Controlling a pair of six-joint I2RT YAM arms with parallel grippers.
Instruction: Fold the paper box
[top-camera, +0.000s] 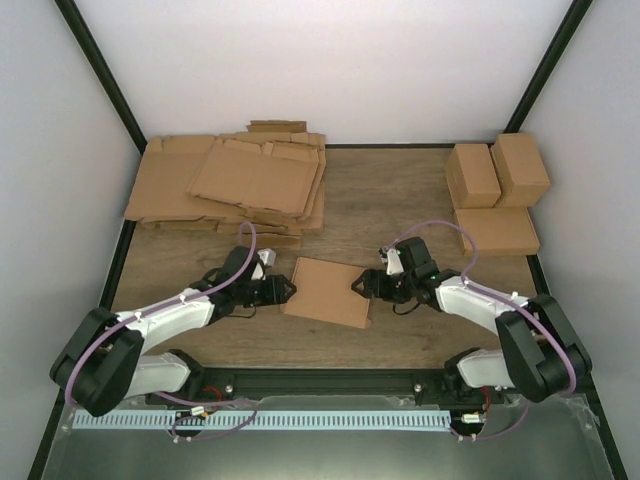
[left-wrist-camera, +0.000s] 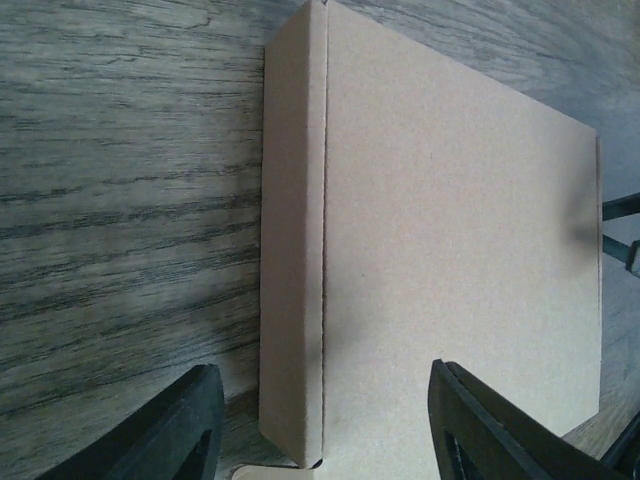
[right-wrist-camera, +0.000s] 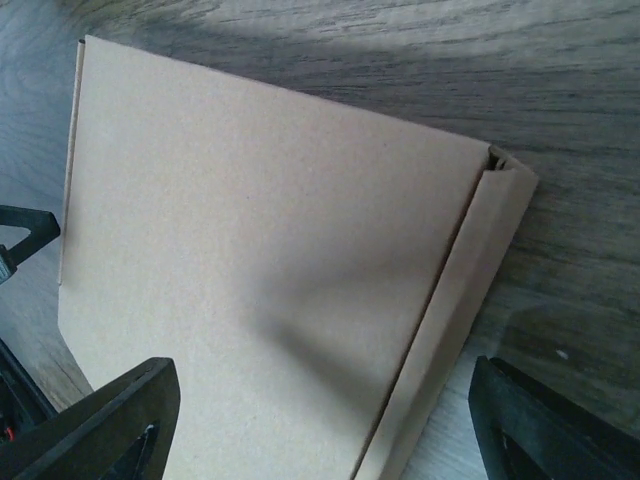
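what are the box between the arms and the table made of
The paper box: matte brown cardboard, judging by its fibrous speckle and creased fold. The table: wood or wood-look laminate, shown by dark grain lines; which one is unclear.

You have the paper box (top-camera: 328, 292) lying flat on the wooden table (top-camera: 400, 215), around the middle of its near half. It is plain brown cardboard, unmarked, folded into a shallow rectangular box with its broad face up and turned slightly askew. A narrow side wall (left-wrist-camera: 292, 250) runs along a crisp crease, and at one corner its end gapes a little.
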